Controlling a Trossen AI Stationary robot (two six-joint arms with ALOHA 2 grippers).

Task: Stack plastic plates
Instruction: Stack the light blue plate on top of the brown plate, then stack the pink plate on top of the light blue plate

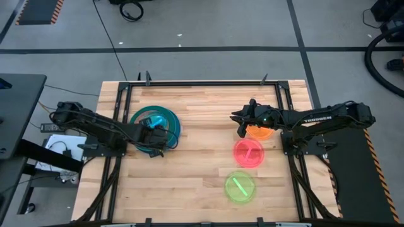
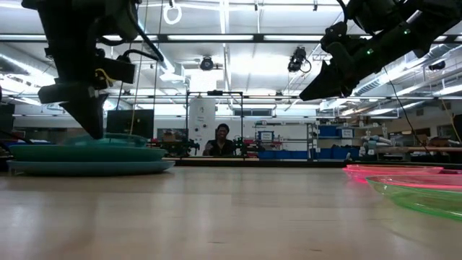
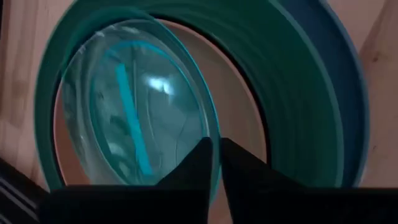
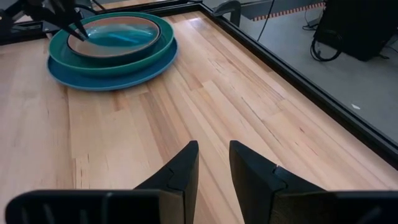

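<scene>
On the desk [image 1: 202,183] one stack holds five plates: blue [image 4: 124,73] at the bottom, then teal [image 4: 93,62], dark-teal [image 3: 273,68], brown [image 3: 239,118] and the cyan plate [image 3: 143,118] on top. Three more lie singly in a row: orange [image 1: 260,132], pink [image 1: 249,153], lime [image 1: 240,186]. The left end effector [image 3: 214,163] is clamped on the cyan plate's rim. The right end effector [image 4: 212,163] hangs above the desk beside the orange plate, fingers slightly apart, empty. The right arm [image 1: 322,118] reads "TROSSEN".
</scene>
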